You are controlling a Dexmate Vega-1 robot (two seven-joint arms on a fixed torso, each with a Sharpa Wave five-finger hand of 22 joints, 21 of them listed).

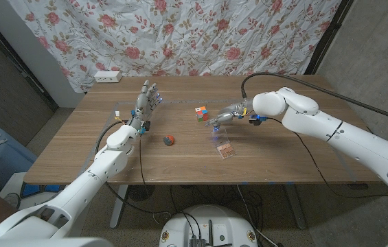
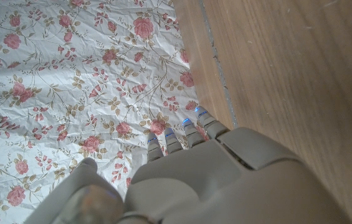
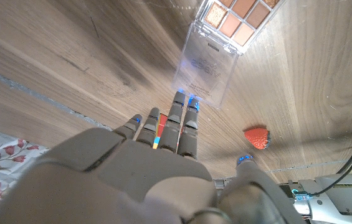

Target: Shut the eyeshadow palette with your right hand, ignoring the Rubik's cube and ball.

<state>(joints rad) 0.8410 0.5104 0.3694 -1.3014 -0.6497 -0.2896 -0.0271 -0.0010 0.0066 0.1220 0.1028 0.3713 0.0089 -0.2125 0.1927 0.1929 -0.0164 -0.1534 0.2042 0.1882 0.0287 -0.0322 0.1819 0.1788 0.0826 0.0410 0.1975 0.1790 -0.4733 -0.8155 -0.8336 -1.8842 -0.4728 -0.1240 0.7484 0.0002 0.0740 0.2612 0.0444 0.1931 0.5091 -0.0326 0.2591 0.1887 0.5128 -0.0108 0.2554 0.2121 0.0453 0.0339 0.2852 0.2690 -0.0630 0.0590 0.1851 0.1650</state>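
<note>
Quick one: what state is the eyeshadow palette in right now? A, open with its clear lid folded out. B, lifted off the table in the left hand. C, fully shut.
A: the eyeshadow palette lies on the table, colour pans exposed, its clear lid folded out toward the right hand's fingertips.

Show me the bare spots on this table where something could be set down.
Free: the wood left of the left hand, and the front strip along the table edge below the eyeshadow palette. Crowded: the middle, where the right hand, Rubik's cube, ball and palette cluster.
</note>
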